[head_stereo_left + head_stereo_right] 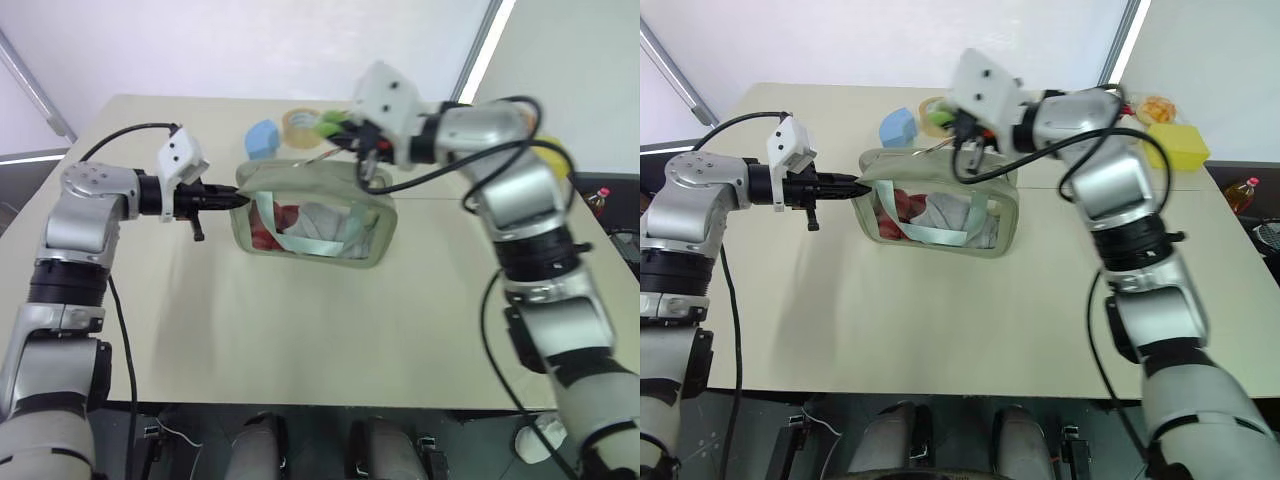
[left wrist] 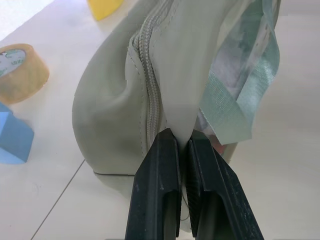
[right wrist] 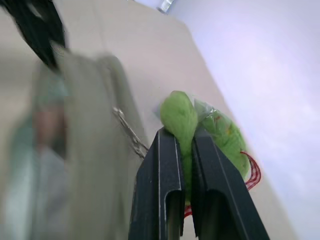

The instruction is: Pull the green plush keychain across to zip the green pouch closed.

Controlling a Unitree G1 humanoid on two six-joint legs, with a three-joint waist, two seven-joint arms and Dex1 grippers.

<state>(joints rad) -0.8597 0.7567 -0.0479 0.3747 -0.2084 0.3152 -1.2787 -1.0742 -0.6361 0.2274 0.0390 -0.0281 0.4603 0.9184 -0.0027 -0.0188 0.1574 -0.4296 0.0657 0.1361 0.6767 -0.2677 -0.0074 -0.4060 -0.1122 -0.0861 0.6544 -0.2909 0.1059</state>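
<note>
The green pouch point(image 1: 310, 235) stands on the table, its clear window showing red and white contents. My left gripper point(image 2: 181, 137) is shut on the fabric of the pouch's left end, beside the zipper point(image 2: 150, 95). Behind the pouch's middle, my right gripper point(image 3: 184, 135) is shut on the green plush keychain point(image 3: 179, 116), a fuzzy lime charm with red bits. A small metal chain point(image 3: 130, 132) runs from the charm to the pouch's top edge. From the head camera, the keychain point(image 1: 333, 123) sits just behind the middle of the pouch's far edge.
A roll of tape point(image 1: 300, 124) and a blue sponge point(image 1: 262, 138) lie behind the pouch. A yellow block point(image 1: 1178, 145) sits at the table's far right, and a bottle point(image 1: 1240, 190) stands beyond the right edge. Bare beige table point(image 1: 300, 330) lies in front.
</note>
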